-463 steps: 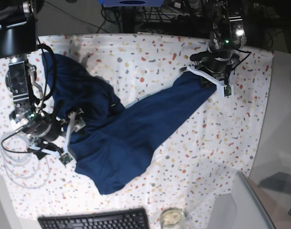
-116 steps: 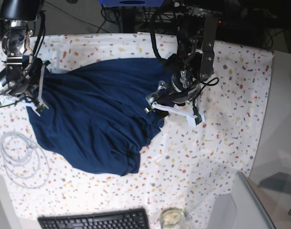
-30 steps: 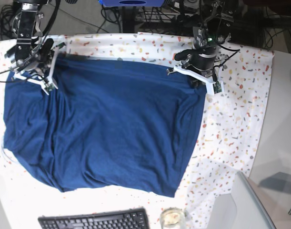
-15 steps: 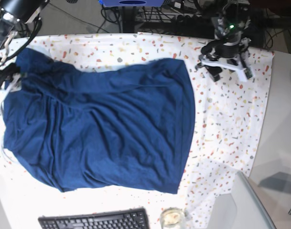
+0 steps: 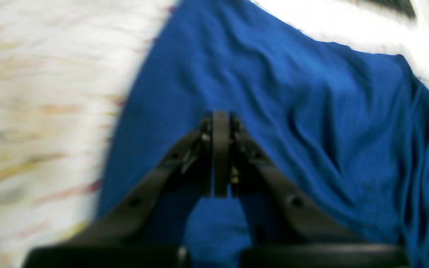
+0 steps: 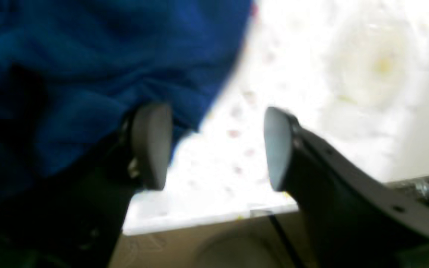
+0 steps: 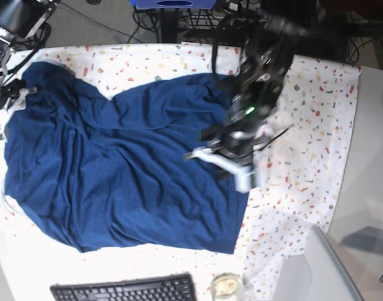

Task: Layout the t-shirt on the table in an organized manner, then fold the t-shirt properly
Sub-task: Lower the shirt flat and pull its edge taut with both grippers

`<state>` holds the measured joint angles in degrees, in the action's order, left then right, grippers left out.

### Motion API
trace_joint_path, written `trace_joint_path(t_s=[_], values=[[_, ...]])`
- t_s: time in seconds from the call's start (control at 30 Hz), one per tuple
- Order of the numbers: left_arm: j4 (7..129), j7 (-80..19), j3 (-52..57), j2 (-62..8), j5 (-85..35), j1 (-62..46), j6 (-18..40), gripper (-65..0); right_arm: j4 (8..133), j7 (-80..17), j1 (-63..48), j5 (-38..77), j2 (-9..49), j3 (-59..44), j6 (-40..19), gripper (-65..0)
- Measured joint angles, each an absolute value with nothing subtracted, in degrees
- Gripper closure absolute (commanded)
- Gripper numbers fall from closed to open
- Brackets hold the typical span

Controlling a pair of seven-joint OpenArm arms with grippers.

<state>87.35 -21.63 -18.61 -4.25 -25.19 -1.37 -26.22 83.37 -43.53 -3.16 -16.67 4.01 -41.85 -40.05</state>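
1. The left gripper (image 5: 214, 156) has its fingers pressed flat together with nothing caught between them. It hangs over the t-shirt (image 5: 311, 111), close to the cloth's edge where the speckled table (image 5: 43, 93) begins.
2. In the base view this left gripper (image 7: 232, 164) is blurred, over the right-hand part of the t-shirt (image 7: 128, 169).
3. The right gripper (image 6: 214, 149) stands wide apart and grips nothing. One finger lies against the blue t-shirt (image 6: 88, 56); the other is over the bright table (image 6: 292, 74).
4. In the base view the right gripper (image 7: 3, 97) sits at the far left edge, beside the t-shirt's upper corner.
5. The t-shirt lies spread but rumpled on the table (image 7: 310, 138), folds running across its upper half.
6. A black keyboard (image 7: 122, 290) lies at the near edge.
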Motion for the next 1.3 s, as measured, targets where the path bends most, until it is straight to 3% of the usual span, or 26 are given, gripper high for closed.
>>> trace_joint_path(t_s=[0.13,0.33,0.53,0.87,1.1,1.3], values=[[69.95,-22.04,-27.92,-3.20,-25.12,5.93,-26.70,0.0,82.56,-40.99,-3.36,-16.69,3.55,-44.62,-40.07,-20.4],[64.25,-19.88,-28.27,-5.85,-24.60,6.02,-25.10,0.0,80.16,-39.48,-0.78,-17.15,4.51,-47.72,-39.97,-4.4],[65.08,-14.63,-18.90,-11.09,-19.16,0.08,-24.80,0.0,77.25,-39.86,-0.16,-17.21,5.02,-47.29,-40.01,-4.2],[69.38,-20.47,-5.17,-12.78,-15.09,-3.88,-25.50,0.0,77.17,-39.53,-0.14,-16.95,4.34,-41.41,-39.99,-4.2],[70.48,-22.33,-2.90,-13.85,-15.75,-1.72,-25.76,0.0,77.10,-39.57,1.41,-17.17,4.27,-40.69,-39.99,-4.2],[81.08,-21.96,-2.94,-11.88,-15.49,-4.49,-26.41,0.0,66.76,-38.61,4.45,-16.82,6.31,-38.50,-39.97,-4.2]])
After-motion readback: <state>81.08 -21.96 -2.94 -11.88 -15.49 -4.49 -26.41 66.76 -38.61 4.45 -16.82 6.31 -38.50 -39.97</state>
